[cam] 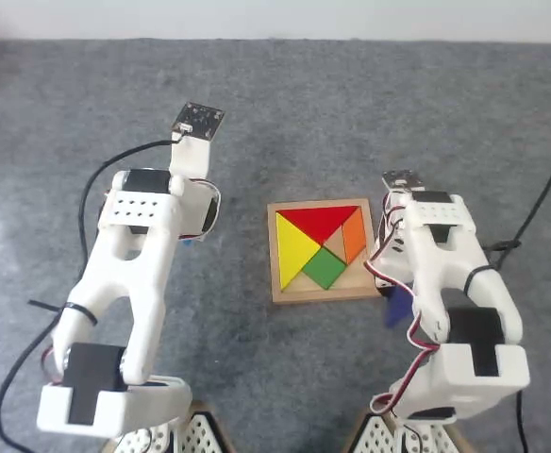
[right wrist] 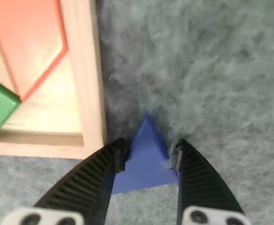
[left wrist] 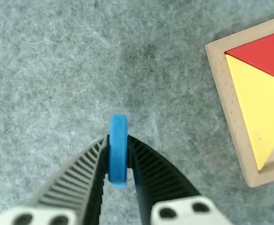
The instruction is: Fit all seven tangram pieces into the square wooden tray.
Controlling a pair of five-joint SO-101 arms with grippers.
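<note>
Straddling on the right: the right gripper (right wrist: 148, 147) has its jaws part open around the two slanted sides of a dark blue triangle (right wrist: 146, 164). The triangle is just beside the outer wall of the wooden tray (right wrist: 87, 70), and I think the free corner there makes the way in short.
Pinching on the left: the left gripper (left wrist: 118, 140) presses its jaws on the flat faces of a light blue piece (left wrist: 118, 159). The piece stands on edge over the grey tabletop (left wrist: 57, 56), apart from the tray. This grip looks firm, but the piece probably must be turned flat.
Tray content: red triangle (cam: 321, 223), yellow triangle (cam: 292, 250), green square (cam: 325, 270), orange parallelogram (cam: 354, 234); both near corners are bare wood.
Hard to make out: the outline of the light blue piece, because it is edge-on; whether the dark triangle rests on the tabletop or is lifted; whether the pale middle patch is wood or a piece.
</note>
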